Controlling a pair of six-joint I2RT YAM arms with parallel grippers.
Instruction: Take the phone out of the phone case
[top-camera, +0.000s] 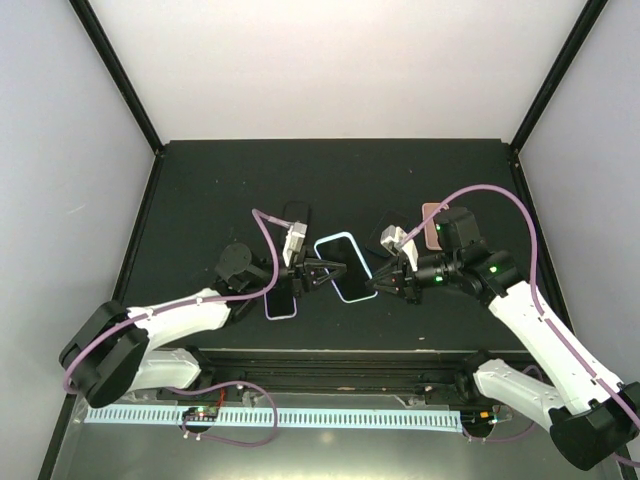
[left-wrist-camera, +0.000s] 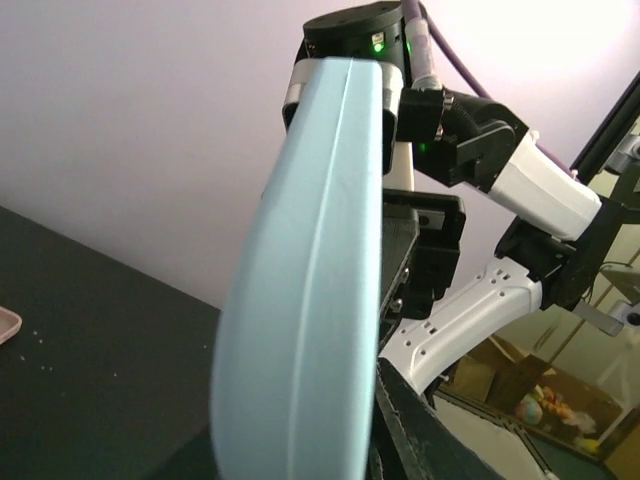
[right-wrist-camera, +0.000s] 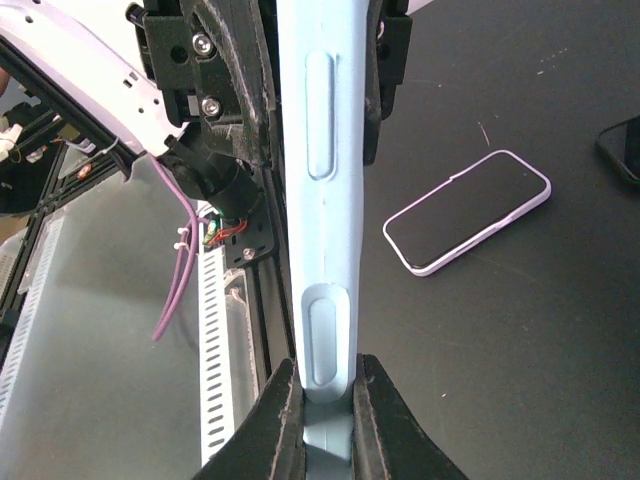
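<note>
Top view: pale blue phone case (top-camera: 336, 238), phone (top-camera: 345, 267) seated in it with the screen up, held mid-table between the arms. Left gripper (top-camera: 316, 273) is at its left edge and right gripper (top-camera: 377, 284) at its right near corner, so neither is nearer.

Left wrist: case fills the middle of the frame; own jaws hidden.

Right wrist: case edge-on, long axis running straight away from the right fingers (right-wrist-camera: 282, 420), which clamp its near end. The left gripper's dark fingers flank the far end, still closing. Next move likely pries across the case's thickness.
</note>
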